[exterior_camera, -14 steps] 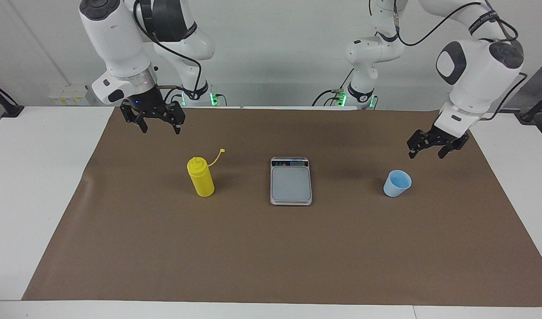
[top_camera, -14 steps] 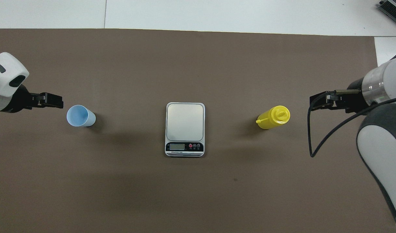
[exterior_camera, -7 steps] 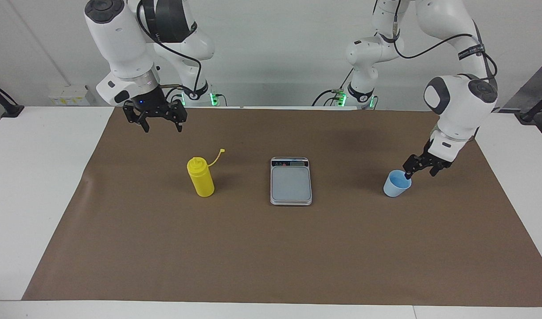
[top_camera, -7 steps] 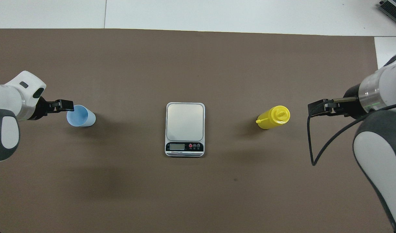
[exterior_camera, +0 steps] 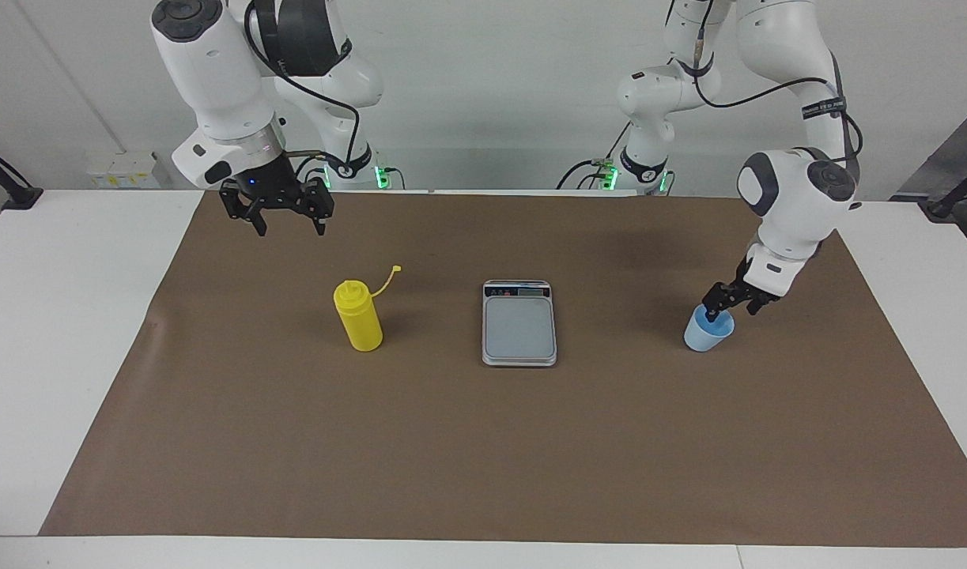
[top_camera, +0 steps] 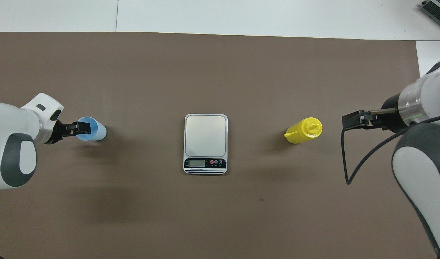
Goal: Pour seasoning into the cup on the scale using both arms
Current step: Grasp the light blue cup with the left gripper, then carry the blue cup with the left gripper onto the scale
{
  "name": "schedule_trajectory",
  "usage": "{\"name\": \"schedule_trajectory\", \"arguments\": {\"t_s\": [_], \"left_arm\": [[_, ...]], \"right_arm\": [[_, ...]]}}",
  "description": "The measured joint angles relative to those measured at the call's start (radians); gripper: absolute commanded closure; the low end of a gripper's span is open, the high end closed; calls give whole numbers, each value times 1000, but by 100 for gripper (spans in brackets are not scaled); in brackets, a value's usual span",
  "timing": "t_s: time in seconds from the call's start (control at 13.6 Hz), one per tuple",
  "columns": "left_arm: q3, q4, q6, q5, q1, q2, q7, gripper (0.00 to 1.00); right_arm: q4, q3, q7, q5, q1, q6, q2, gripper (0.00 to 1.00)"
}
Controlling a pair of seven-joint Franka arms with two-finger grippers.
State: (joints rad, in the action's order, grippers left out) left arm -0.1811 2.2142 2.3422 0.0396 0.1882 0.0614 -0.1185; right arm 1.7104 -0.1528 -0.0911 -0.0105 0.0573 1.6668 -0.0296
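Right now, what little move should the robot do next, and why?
Probably close the left gripper on the light-blue cup. Its open fingers are down at the cup's rim, one seemingly inside, and the cup stands on the mat, not yet on the scale. The right gripper waits, raised, open.

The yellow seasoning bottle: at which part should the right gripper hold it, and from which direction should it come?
Probably best at the smooth round body of the seasoning bottle, below the ribbed nozzle, coming level from the right arm's end of the table. It stands upright on the brown mat, uncapped, and the cap strap sticks out toward the scale. The open right gripper hangs above the mat, apart from it.
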Motion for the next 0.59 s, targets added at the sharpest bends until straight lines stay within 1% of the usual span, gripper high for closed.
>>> {"name": "schedule_trajectory", "arguments": {"t_s": [0.07,0.15,0.22,0.29,0.37,0.59], "left_arm": [[-1,11,17,0,-1,0,-14,10],[-3,25,40,0,-3,0,-32,32],[-5,37,60,0,-8,1,-45,56],[-5,45,69,0,-14,1,-52,82],[-7,49,73,0,-16,2,-54,100],[-7,50,75,0,-18,3,-53,100]], "right_arm": [[0,0,0,0,0,0,0,0],[0,0,0,0,0,0,0,0],[0,0,0,0,0,0,0,0],[0,0,0,0,0,0,0,0],[0,0,0,0,0,0,0,0],[0,0,0,0,0,0,0,0]]}}
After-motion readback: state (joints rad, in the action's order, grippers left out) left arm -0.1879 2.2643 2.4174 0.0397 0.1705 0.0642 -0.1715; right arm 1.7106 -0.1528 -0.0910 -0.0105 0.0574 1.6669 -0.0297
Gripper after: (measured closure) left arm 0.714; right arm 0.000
